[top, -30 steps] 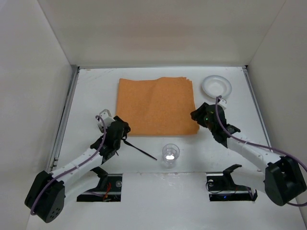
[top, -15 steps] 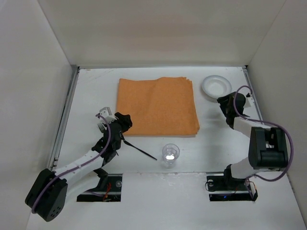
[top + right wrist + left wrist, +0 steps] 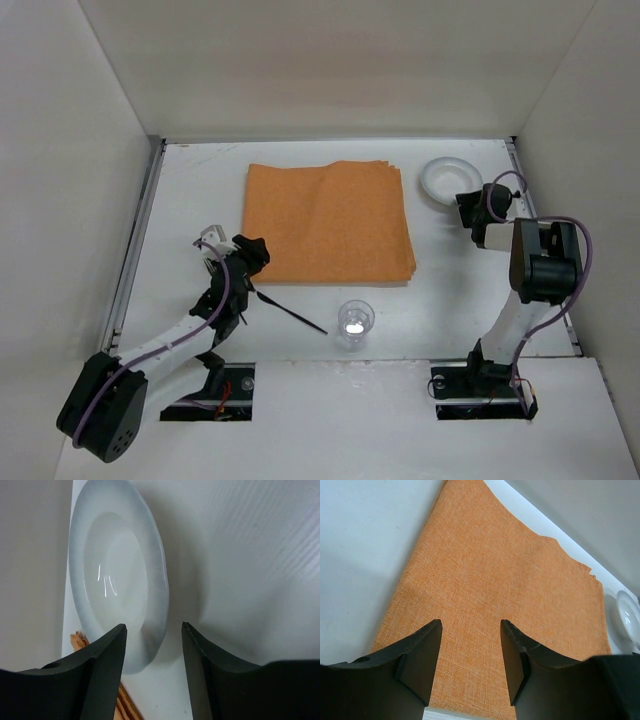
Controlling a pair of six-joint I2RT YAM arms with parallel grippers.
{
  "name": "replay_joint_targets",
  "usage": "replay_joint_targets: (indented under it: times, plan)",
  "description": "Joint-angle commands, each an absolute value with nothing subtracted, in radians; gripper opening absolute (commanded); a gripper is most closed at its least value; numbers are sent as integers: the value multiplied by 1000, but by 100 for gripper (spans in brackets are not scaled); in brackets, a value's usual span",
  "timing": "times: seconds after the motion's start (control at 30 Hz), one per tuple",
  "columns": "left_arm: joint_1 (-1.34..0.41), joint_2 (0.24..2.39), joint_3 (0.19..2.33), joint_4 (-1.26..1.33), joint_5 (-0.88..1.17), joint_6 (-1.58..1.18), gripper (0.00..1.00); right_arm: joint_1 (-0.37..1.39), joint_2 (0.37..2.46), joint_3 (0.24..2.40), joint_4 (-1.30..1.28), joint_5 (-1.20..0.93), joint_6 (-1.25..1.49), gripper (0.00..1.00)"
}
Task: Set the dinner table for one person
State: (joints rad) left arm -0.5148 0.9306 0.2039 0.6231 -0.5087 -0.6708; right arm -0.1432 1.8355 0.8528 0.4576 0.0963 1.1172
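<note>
White matte surface (image 3: 190, 180) is carrying everything, the orange cloth (image 3: 325, 222) lying at its middle, with the left jaws hanging spread and empty at the cloth's near-left corner. Right jaws, also spread, are facing the rim of the white plate (image 3: 448, 180) at the far right; a shallow bite risks it slipping or tipping.
</note>
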Motion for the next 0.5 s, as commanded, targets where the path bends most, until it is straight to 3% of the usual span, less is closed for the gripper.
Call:
replay_joint_targets:
  times: [0.0,0.1,0.3,0.47]
  plan:
    - [-504,949,187,707,-508,-676,48,-151,1890,917,535,63,1178,51]
    - [-502,957,187,712,-508,-676,48,-156,1936,937,543,43,1215,43]
    - [-484,979,179,738,-508,-676,48,-182,1961,881,716,-35,1281,16]
    - [-476,982,179,739,-508,-676,48,-189,1867,798,854,-104,1289,10]
